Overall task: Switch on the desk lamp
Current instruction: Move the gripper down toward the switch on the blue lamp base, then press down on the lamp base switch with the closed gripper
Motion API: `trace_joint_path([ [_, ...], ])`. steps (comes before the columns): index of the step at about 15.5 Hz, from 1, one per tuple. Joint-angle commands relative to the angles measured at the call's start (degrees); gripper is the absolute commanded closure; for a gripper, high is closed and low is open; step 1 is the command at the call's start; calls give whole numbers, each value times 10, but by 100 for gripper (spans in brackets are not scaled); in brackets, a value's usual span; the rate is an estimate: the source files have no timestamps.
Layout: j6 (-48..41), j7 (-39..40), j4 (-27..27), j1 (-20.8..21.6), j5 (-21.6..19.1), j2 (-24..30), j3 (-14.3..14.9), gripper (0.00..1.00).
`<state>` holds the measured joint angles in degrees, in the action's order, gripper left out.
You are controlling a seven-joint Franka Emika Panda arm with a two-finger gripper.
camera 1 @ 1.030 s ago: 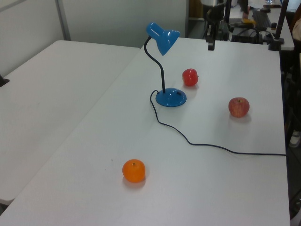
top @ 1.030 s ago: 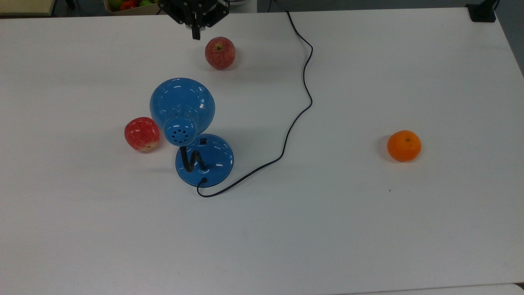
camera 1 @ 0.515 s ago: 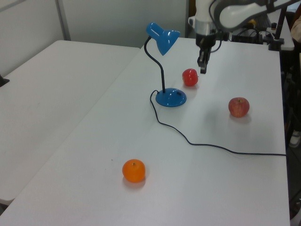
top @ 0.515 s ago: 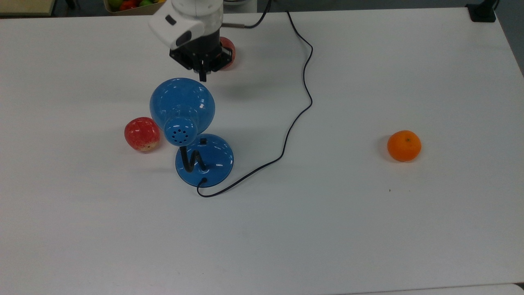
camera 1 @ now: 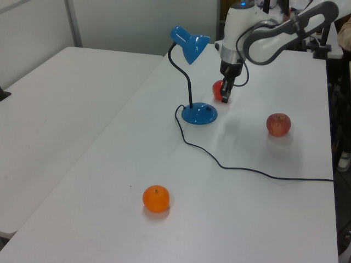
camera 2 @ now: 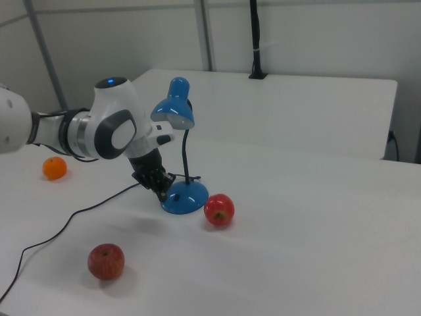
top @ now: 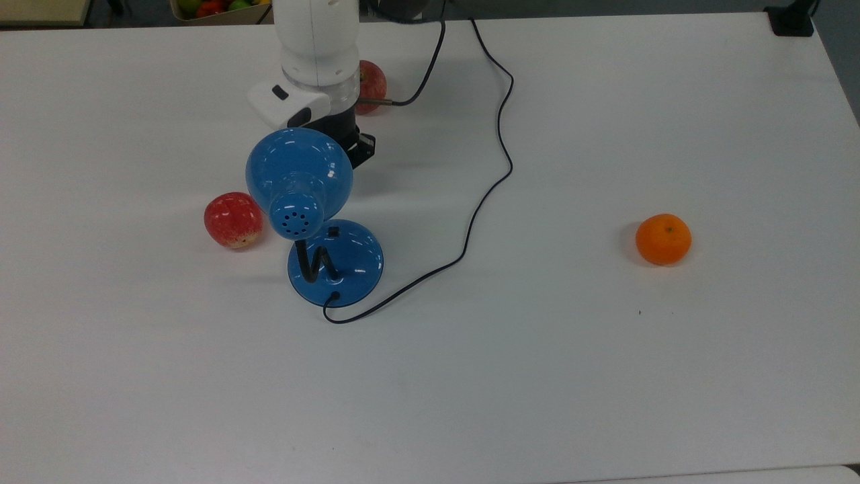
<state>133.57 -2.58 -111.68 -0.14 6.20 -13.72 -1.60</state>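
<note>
The desk lamp stands on the white table, its glossy blue dome shade (top: pixel 299 171) held over its round base (top: pixel 336 263) by a bent black gooseneck. A small black switch (top: pixel 333 231) sits on the base's far side. Its thin black cord (top: pixel 500 134) snakes to the far edge. My gripper (camera 1: pixel 225 96) is shut with nothing in it and points down, a little above the table beside the base (camera 1: pixel 199 113). In the right view the gripper (camera 2: pixel 163 190) hangs just left of the base (camera 2: pixel 185 197). In the top view the shade hides the tips.
A red apple (top: pixel 233 220) lies close to the top view's left of the base. A second apple (top: pixel 373 79) lies behind my arm (top: pixel 316 60). An orange (top: pixel 663 238) rests far to the top view's right. A box of fruit (top: pixel 215 8) sits past the far edge.
My arm has come in from the far edge toward the lamp and lowered. The gripper now sits beside the base, under the shade. The lamp and the fruit have not moved.
</note>
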Motion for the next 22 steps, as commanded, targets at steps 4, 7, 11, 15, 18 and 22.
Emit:
trace_joint_path([
  [4,130,-2,-2,-1,6,-45,-1,100],
  [7,164,-2,-1,0,7,-58,-1,100],
  [11,187,-2,0,-1,9,-64,0,100],
  [15,190,-2,1,0,11,-72,-1,100],
  [18,197,-1,8,0,12,-78,0,100],
  [22,207,-1,9,0,20,-87,0,100],
])
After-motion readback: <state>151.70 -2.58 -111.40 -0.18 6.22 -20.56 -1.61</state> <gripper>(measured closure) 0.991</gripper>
